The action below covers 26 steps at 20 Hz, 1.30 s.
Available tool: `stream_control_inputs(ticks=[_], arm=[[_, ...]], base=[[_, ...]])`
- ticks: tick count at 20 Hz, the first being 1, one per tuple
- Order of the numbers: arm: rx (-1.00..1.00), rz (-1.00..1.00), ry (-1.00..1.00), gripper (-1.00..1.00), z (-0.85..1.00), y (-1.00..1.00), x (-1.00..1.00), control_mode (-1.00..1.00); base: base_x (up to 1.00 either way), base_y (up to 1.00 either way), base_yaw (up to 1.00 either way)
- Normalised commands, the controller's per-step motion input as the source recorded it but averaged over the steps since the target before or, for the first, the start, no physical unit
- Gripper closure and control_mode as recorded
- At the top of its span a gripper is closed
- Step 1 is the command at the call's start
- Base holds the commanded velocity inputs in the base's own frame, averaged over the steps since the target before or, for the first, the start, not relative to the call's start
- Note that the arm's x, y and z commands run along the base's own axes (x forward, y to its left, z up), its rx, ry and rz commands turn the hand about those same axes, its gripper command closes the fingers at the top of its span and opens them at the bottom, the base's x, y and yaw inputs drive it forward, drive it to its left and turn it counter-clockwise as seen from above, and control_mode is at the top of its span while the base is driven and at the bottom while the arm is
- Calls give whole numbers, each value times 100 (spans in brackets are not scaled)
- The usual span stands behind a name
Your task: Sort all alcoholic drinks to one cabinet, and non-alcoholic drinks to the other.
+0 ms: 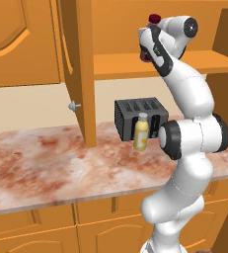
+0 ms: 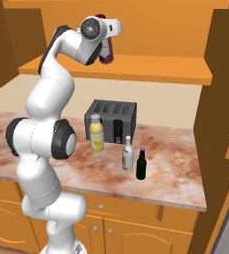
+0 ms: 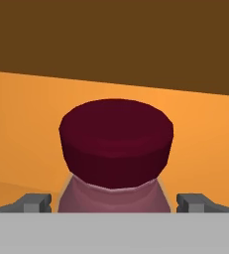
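My gripper [image 2: 107, 43] is raised at the open upper cabinet, shut on the purple-maroon bottle [image 2: 106, 53] with its dark red cap [image 3: 116, 141]. The bottle stands upright just at the shelf [image 2: 160, 67]; I cannot tell whether its base touches. The fingertips [image 3: 34, 202] flank the bottle's shoulder closely. The pale yellow bottle [image 2: 96, 135] with a white cap stands on the counter in front of the toaster. To its right stand the white bottle [image 2: 128, 155] and the dark bottle with a purple cap [image 2: 142, 164], side by side.
A dark toaster [image 2: 113, 119] sits against the wall on the marbled counter [image 1: 61, 163]. The cabinet door [image 1: 78, 69] hangs open to the left of the shelf. Another tall cabinet side [image 2: 220, 99] rises at the right.
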Motion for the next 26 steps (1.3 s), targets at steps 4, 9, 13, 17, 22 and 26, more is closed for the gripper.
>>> stream_control_inputs(ticks=[4, 9, 13, 17, 22, 26], arm=[[0, 0, 0, -100, -2, 0, 28, -100], [0, 0, 0, -100, -6, 0, 35, -100], [0, -2, 1, -100, 9, 0, 21, -100], [0, -3, 5, -100, 22, 0, 29, -100], [0, -3, 8, -100, 36, 0, 25, -100], [4, -2, 13, -100, 28, 0, 10, -100]], base=[[0, 0, 0], [0, 0, 0], [0, 0, 0], [0, 0, 0], [0, 0, 0], [0, 0, 0]])
